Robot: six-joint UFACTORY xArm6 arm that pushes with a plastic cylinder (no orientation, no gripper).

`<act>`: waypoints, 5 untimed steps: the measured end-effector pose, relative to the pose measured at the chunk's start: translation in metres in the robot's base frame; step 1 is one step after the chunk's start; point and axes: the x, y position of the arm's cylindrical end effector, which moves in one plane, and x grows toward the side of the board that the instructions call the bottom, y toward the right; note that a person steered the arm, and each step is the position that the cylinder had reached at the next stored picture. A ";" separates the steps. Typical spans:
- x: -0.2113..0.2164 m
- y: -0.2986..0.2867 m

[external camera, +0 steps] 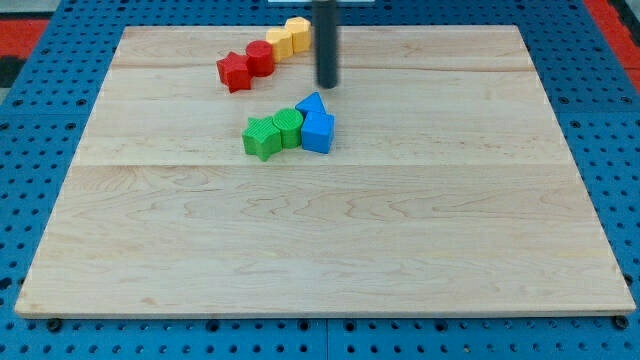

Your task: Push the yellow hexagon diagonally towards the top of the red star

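Note:
A red star lies near the board's top left of centre. A red round block touches its upper right. A yellow heart follows in the same diagonal row, then a yellow hexagon at the top. My tip is on the board to the right of and below the yellow blocks, apart from them, just above the blue blocks.
A green star and a green round block sit beside two blue blocks near the board's middle. The wooden board lies on a blue pegboard.

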 end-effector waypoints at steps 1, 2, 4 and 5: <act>-0.053 0.017; -0.089 -0.003; -0.089 -0.093; -0.085 -0.119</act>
